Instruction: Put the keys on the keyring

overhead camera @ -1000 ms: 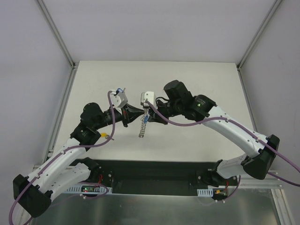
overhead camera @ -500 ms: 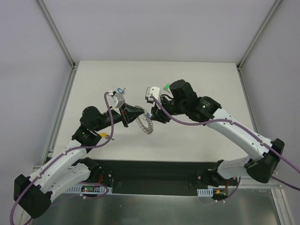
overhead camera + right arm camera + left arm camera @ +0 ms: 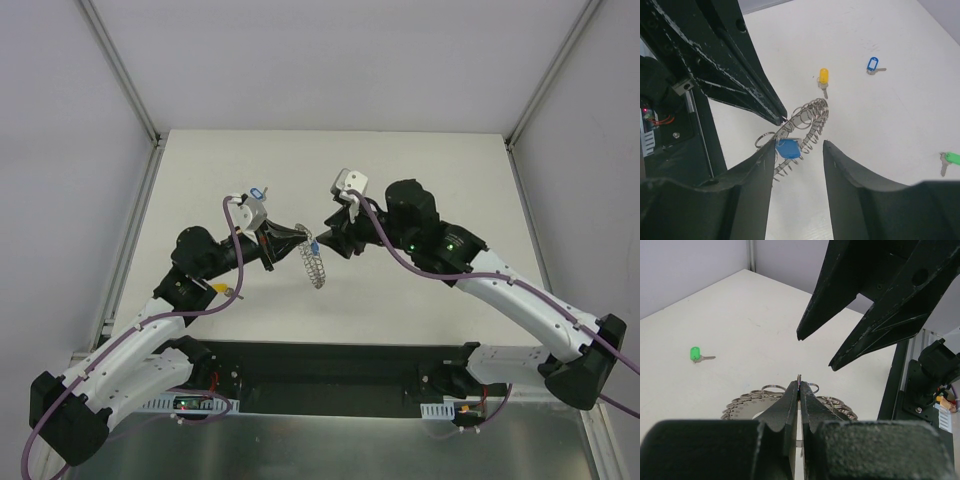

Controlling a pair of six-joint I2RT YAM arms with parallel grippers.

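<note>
While left hand (image 3: 799, 386) clamps shut on the keyring (image 3: 312, 263), right hand (image 3: 800, 146) parted, empty, blue key (image 3: 787, 149) hanging against it.

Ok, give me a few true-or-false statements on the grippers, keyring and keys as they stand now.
1. The left gripper is shut on the keyring. True.
2. The right gripper is clamped on the blue key. False: its jaws stand apart, with the blue key among the keyring's loops between them.
3. The yellow key lies on the table. True.
4. The green key is on the keyring. False: it lies on the table, apart from the ring.
</note>
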